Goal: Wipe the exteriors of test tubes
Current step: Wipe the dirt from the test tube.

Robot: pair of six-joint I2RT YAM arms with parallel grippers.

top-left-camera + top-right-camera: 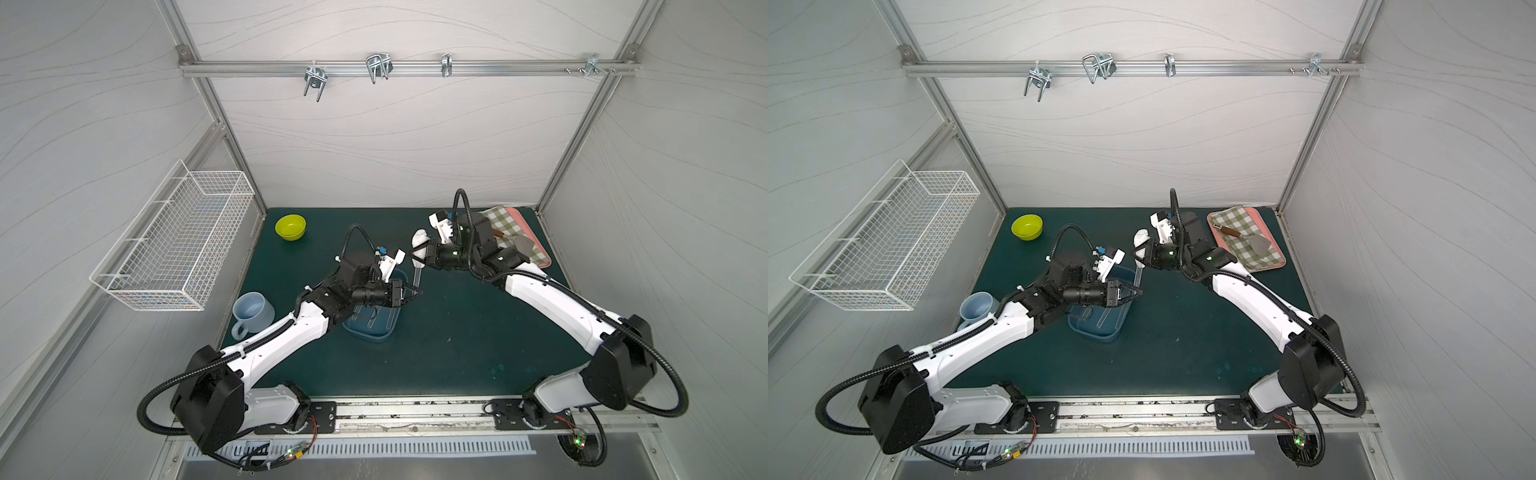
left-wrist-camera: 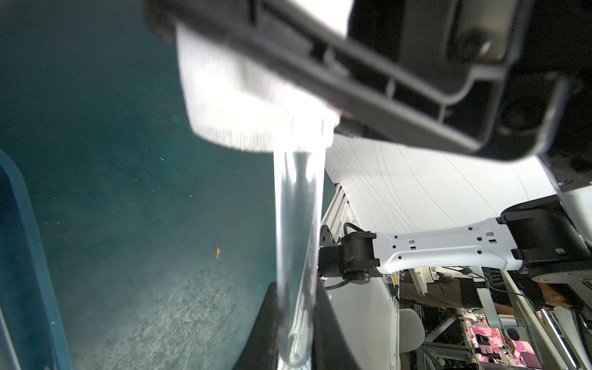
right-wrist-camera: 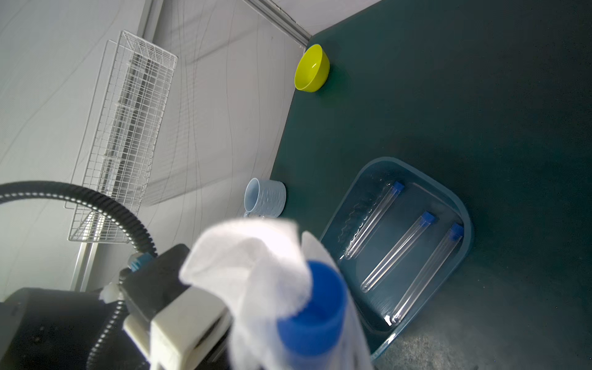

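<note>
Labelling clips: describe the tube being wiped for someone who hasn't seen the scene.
On the green table, find the blue tray. Just past its right edge, one tube is held up between the left gripper and right gripper. Unlike the three tubes lying in the tray, it has a white cloth around its capped end.

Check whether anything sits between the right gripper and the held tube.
Only the white cloth, wrapped round the tube near its blue cap; the right gripper clamps it. The left gripper holds the tube's other end.

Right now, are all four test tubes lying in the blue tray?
No: only three test tubes lie in the blue tray; the fourth tube is held by the left gripper, with the right gripper's white cloth around it.
</note>
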